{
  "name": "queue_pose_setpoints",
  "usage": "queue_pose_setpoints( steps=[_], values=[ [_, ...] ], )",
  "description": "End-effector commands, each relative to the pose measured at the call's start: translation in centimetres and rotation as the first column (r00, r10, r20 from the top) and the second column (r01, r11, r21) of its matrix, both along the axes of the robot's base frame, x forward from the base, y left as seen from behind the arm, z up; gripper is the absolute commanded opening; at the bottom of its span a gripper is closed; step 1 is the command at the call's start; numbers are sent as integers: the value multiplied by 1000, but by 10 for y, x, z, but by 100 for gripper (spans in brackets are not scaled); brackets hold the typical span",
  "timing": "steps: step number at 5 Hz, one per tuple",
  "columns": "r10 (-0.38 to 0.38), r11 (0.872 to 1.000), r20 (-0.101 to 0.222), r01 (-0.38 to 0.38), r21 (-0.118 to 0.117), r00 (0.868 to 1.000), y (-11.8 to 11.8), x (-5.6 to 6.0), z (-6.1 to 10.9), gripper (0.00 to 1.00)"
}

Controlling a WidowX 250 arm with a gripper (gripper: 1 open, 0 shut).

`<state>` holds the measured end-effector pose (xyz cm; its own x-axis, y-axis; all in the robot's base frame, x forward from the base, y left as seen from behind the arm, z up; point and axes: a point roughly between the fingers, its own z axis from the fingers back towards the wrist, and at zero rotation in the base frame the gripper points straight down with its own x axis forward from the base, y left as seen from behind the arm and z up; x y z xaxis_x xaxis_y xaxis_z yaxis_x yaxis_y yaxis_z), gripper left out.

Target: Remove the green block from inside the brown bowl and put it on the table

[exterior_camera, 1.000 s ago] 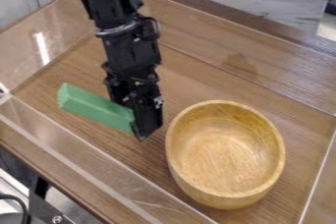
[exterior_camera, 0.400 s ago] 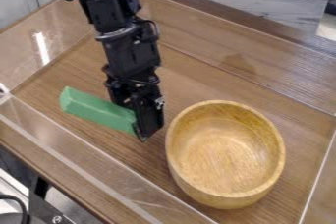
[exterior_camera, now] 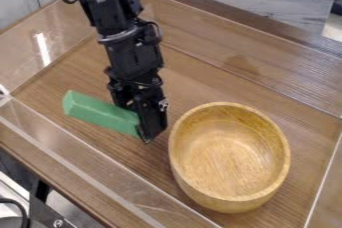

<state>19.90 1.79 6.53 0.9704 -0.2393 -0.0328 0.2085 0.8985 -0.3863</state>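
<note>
Green block (exterior_camera: 100, 111) in our tool (exterior_camera: 146, 122), jaws clamped on its right end, long axis running upper-left to lower-right above the counter (exterior_camera: 254, 72), brown bowl (exterior_camera: 230, 155) beside it.

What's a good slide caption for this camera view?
Gripper holds one end of the green block low over the table, left of the empty brown bowl.

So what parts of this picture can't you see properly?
- The right end of the green block: hidden behind the gripper in the camera view, so whether its fingers grip the block is unclear.
- The arm's top: cut off by the picture's upper edge.
- The near inside wall of the brown bowl: hidden by its own rim.
- The table: cut off by the edges.
</note>
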Motion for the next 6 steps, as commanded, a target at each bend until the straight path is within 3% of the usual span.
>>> queue_pose_setpoints(
  steps=[1,4,6],
  values=[
    [25,1000,20,-25,2,999,4,4,11,0],
    [48,999,-15,-49,-16,999,5,3,25,0],
    [53,998,-30,-54,-21,998,7,4,26,0]
  ],
)
